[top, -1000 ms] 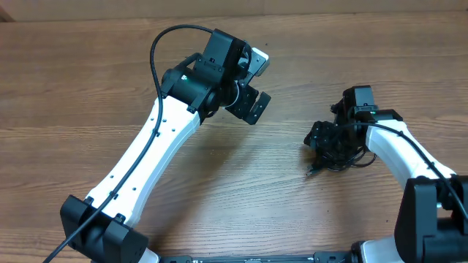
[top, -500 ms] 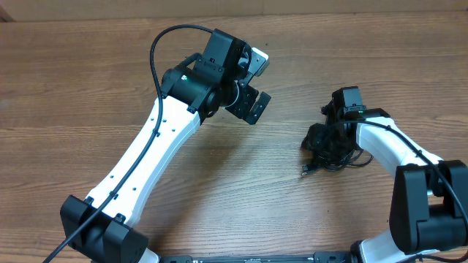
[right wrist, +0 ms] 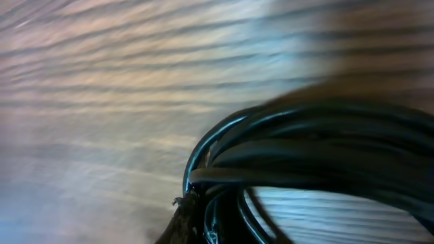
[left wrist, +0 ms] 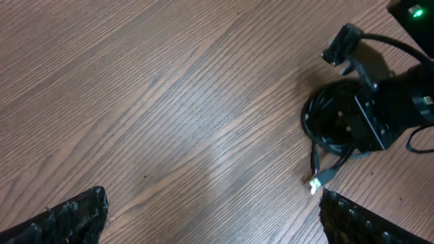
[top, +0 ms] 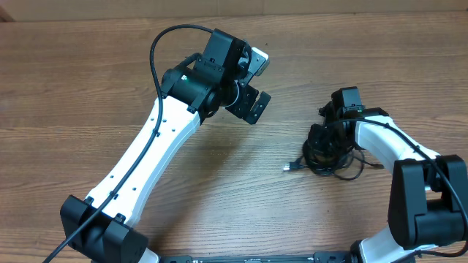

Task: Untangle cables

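Overhead view shows the cables as one small black bundle on the right part of the wooden desk. They lie in loose loops, and one free end with a silver-tipped plug sticks out to the left of the pile. The right tool is lowered into the far-left side of this bundle. I judge that it is there to hold some strands while the rest is pulled free.

Its jaws are together. In the right wrist view the glossy cables run just in front of the one dark finger that shows at the bottom edge. So the tool seems to be clamped on a few strands, but the blur does not let me tell which ones.

The left tool hangs well apart from the bundle, over the bare middle of the desk toward the far side. Its jaws are fully apart and nothing is between them. In the left wrist view its fingertips stand at the lower corners, and the camera looks toward the cables and the free plug.

This looks like a waiting position. The plug points toward the left arm's side, so it is probably the easiest end for that tool to take.
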Action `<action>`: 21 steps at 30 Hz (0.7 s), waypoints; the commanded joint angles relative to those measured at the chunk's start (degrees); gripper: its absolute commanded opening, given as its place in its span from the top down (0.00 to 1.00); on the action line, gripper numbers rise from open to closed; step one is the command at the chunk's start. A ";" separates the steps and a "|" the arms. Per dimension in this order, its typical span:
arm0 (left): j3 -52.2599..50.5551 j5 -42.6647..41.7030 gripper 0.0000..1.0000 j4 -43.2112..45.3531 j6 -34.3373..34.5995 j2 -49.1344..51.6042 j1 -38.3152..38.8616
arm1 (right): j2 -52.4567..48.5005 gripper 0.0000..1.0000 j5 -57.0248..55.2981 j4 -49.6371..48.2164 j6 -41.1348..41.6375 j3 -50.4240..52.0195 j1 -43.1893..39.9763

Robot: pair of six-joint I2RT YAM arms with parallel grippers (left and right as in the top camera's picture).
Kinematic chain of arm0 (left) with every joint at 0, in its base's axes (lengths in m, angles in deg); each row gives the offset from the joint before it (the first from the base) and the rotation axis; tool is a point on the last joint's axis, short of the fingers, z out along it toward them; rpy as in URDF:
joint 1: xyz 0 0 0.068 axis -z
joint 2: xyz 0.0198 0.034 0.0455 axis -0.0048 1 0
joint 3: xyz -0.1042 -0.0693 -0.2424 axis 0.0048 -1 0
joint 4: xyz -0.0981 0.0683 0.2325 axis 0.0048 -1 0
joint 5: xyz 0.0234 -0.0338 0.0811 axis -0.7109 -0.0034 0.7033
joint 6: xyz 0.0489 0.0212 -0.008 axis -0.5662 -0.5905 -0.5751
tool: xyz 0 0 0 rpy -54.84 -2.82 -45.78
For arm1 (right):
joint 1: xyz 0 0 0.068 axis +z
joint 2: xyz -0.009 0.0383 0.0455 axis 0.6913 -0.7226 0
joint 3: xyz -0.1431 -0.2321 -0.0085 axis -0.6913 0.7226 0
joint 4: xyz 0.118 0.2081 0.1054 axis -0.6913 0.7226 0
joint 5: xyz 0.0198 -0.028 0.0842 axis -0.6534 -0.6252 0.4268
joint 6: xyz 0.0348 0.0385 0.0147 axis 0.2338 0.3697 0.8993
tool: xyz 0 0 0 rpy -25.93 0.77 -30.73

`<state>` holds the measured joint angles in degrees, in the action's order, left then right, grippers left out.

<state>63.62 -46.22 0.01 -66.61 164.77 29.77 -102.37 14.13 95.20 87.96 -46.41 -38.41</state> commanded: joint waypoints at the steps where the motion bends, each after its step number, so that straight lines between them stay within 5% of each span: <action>1: 1.20 0.04 0.01 0.35 2.89 0.55 -0.83 | 0.44 0.96 12.74 -0.13 -6.10 -2.56 0.24; 7: 1.20 -5.46 0.00 0.26 3.30 0.52 -2.97 | 4.07 0.96 26.58 -0.15 -14.19 -4.79 0.24; 21: 1.20 -24.55 0.00 0.28 3.28 0.52 -8.61 | 10.14 0.96 48.92 -5.84 -14.34 -10.12 0.07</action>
<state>63.62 -62.18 0.12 -64.12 164.77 21.90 -94.37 52.57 91.09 74.46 -54.04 -38.39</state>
